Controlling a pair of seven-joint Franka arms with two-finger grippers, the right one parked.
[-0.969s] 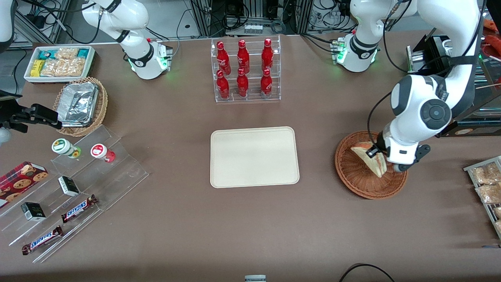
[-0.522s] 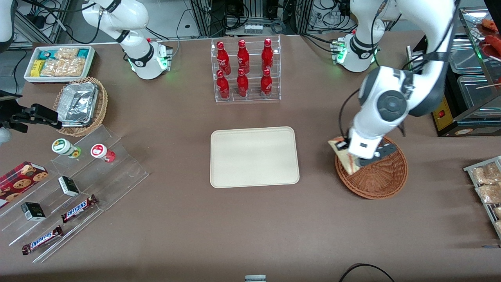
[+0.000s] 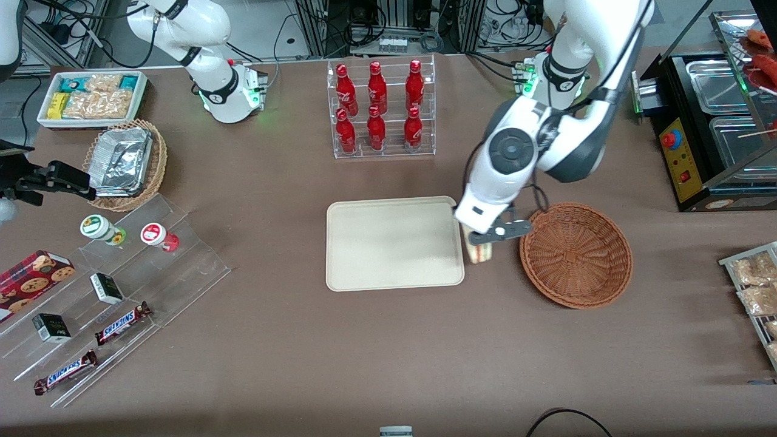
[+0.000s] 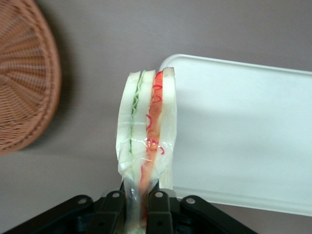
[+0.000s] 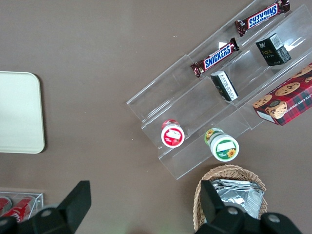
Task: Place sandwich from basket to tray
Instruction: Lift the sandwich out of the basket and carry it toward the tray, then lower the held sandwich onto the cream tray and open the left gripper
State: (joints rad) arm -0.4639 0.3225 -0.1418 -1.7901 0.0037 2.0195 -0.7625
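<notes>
The front view looks steeply down over the whole desk (image 3: 291, 364) from high up. The left wrist view sits close above its tool (image 4: 138, 204), facing down past it. The right wrist view looks straight down. All three views share the tray (image 3: 394, 243).

Even, bright overhead light fills the scene, so the brown counter (image 3: 364, 352) shows only soft, faint shadows, the clearest a dim patch beside the basket (image 3: 575, 255). The foil containers (image 3: 121, 161) throw small glints. In the wrist view the tray (image 4: 243, 136) is washed out to near white, while the wrapped sandwich (image 4: 146, 131) held in the tool (image 4: 139, 214) is sharp, its film shining slightly. The counter's edges in the front view look mildly curved.
</notes>
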